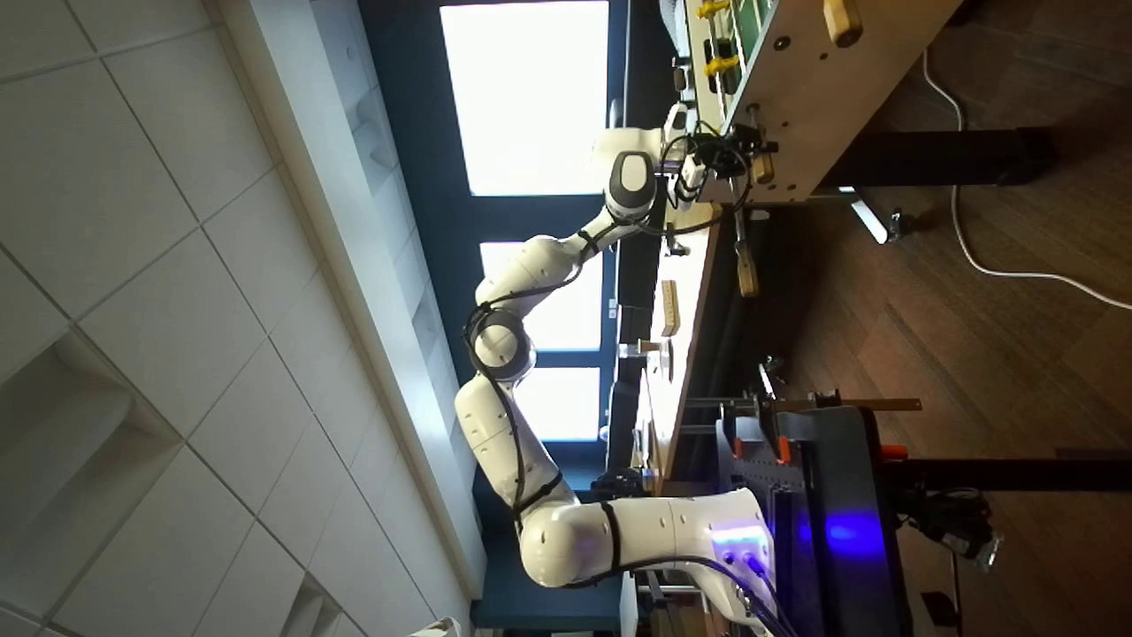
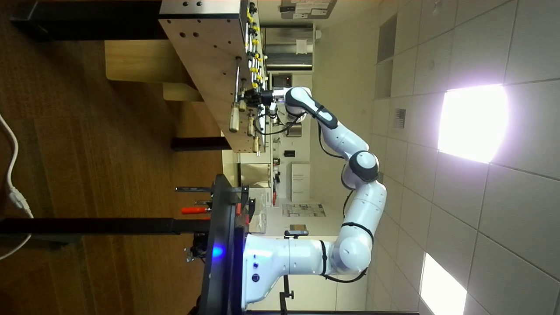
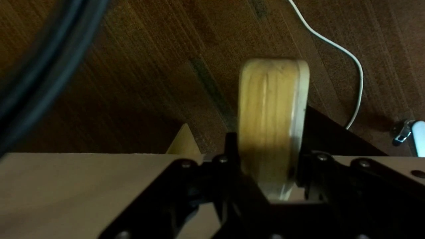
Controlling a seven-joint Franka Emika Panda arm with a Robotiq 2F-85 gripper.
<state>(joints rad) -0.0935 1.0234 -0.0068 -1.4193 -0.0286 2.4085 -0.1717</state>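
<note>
A pale wooden handle point(image 3: 270, 99) with flattened sides and rounded corners fills the space between the jaws of my gripper point(image 3: 267, 151) in the wrist view. Both black fingers press against its sides, so the gripper is shut on it. In an exterior view the gripper point(image 2: 248, 98) is at the side wall of a foosball table point(image 2: 205, 57), around the handle point(image 2: 242, 105). The same grip appears at the table's side in an exterior view, where part of the handle point(image 1: 762, 168) shows beyond the gripper point(image 1: 745, 144). The rod behind this handle is mostly hidden by the gripper.
Neighbouring rods end in similar handles, one point(image 2: 234, 120) close beside the gripper and another point(image 2: 250, 126) further along. Yellow players point(image 1: 721, 66) sit on the rods inside the table. Loose black cables hang around the wrist. A white cable point(image 3: 357, 79) lies on the floor.
</note>
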